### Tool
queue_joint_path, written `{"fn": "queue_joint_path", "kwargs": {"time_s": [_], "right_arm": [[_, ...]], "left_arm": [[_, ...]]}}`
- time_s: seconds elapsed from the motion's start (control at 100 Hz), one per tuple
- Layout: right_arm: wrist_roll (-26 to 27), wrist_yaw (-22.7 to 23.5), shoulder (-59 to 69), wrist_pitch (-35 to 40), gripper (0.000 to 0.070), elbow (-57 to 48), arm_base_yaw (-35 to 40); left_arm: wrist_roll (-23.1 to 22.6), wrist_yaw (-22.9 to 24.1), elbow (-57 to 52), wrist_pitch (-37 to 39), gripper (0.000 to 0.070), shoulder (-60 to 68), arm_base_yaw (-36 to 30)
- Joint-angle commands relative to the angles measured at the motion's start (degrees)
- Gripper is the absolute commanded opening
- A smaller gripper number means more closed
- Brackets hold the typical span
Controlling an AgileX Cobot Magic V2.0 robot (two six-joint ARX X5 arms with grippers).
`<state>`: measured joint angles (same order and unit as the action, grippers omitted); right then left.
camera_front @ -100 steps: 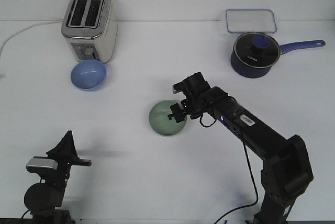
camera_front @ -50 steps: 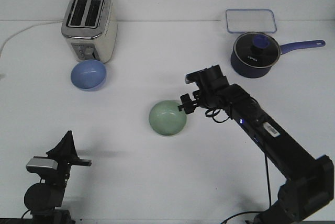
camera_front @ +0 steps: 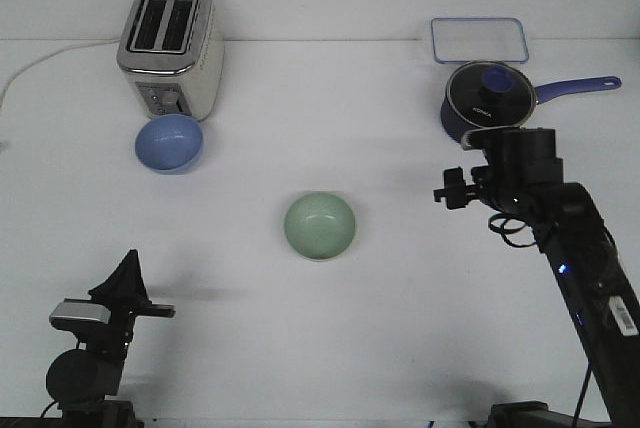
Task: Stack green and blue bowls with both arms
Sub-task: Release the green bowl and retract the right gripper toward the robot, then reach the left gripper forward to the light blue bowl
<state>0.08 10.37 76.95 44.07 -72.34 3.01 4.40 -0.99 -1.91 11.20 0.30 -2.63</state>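
Now, front view: green bowl (camera_front: 319,226) alone mid-table, blue bowl (camera_front: 169,143) far left touching the toaster (camera_front: 170,48). My right pincer (camera_front: 452,191) hangs well right of the green one, grip unreadable, holding nothing. Saucepan (camera_front: 487,103) just behind me; lid lettering looks like "KONKA". Left pincer (camera_front: 125,293) parked low, unreadable too

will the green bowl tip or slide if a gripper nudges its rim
The green bowl sits upright on a seemingly narrow base, so a rim nudge might rock it. It looks small, matte and rigid, probably light, so it would likely slide across the smooth white table rather than bend.
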Motion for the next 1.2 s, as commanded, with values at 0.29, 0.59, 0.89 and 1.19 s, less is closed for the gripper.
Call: {"fn": "queue_joint_path", "kwargs": {"time_s": [0.29, 0.59, 0.89, 1.19], "right_arm": [[-2.0, 0.3, -20.0, -12.6, 0.0398, 21.7, -8.2], [-1.5, 4.4, -34.9, -23.5, 0.0398, 32.7, -7.8], [-1.1, 3.1, -45.3, -32.5, 0.0398, 41.3, -7.8], [0.1, 3.1, -48.9, -37.3, 0.0398, 45.1, -7.8]], "left_arm": [[-0.3, 0.1, 1.1, 0.8, 0.0014, -0.1, 0.0], [-0.3, 0.1, 1.1, 0.8, 0.0014, -0.1, 0.0], [-0.3, 0.1, 1.1, 0.8, 0.0014, -0.1, 0.0], [-0.3, 0.1, 1.1, 0.8, 0.0014, -0.1, 0.0]]}}
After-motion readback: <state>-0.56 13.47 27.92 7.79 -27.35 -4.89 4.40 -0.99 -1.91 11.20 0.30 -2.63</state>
